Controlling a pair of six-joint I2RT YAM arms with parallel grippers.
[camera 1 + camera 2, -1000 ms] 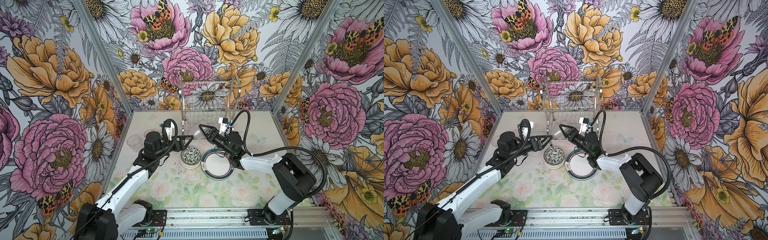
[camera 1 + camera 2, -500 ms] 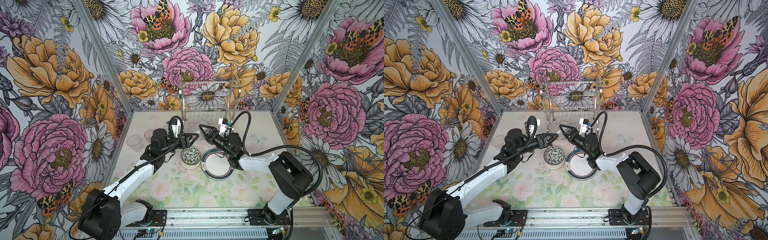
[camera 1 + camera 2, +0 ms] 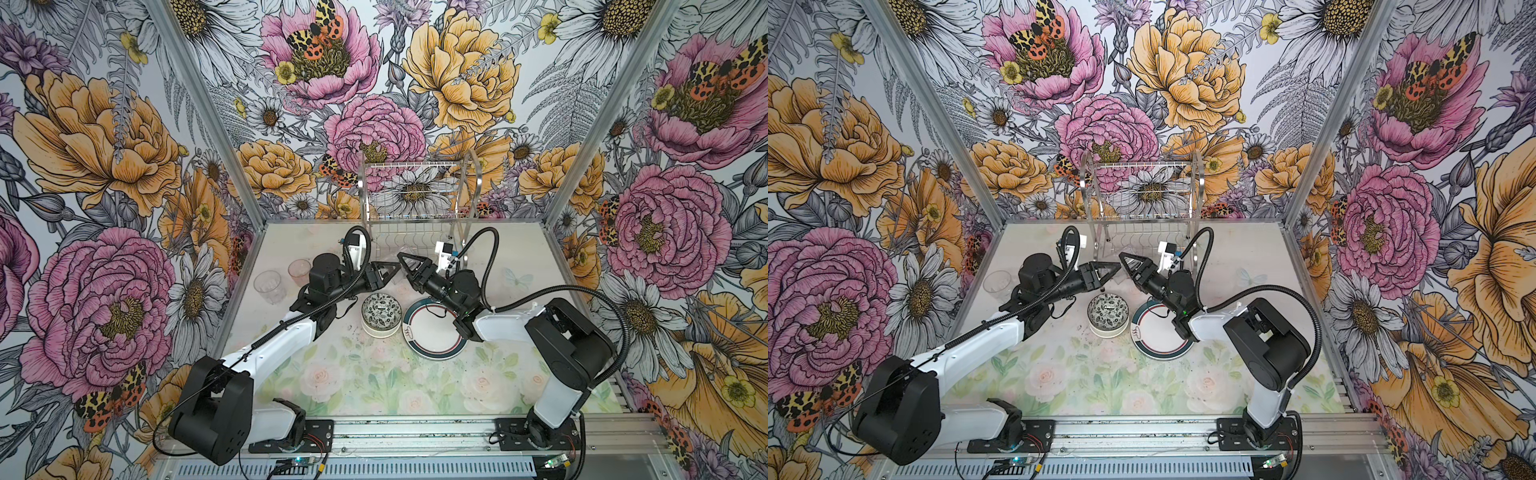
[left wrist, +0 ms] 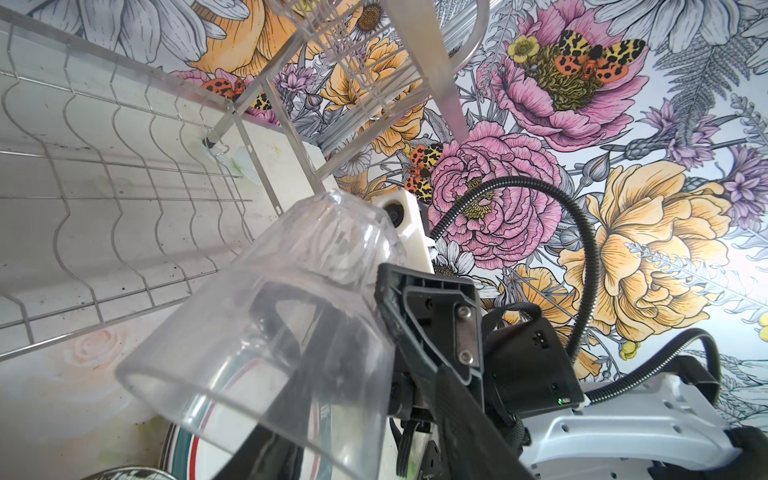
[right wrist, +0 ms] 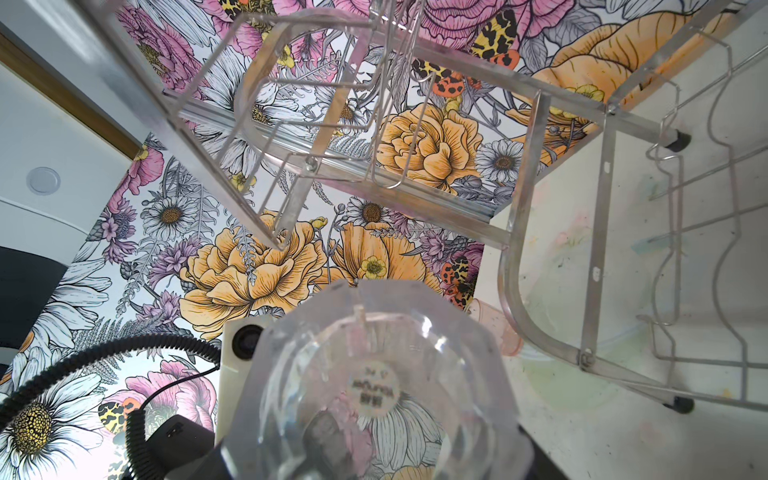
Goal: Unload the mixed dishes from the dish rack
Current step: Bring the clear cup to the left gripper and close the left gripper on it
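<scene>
Two pieces, a cream bowl with a leaf-patterned inside and a teal-rimmed white plate, lie nearest on the pale rose-printed tabletop. Just beyond, the right gripper pinches a clear plastic cup by its wall, tip to tip with the left gripper, whose jaw gap I cannot tell, and a mistimed release could drop it among them. Behind, the chrome wire dish rack stands bare against floral walls.

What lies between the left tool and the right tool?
A clear cup, gripped by the right tool, lies before the left tool; the left wrist view shows it plainly.
</scene>
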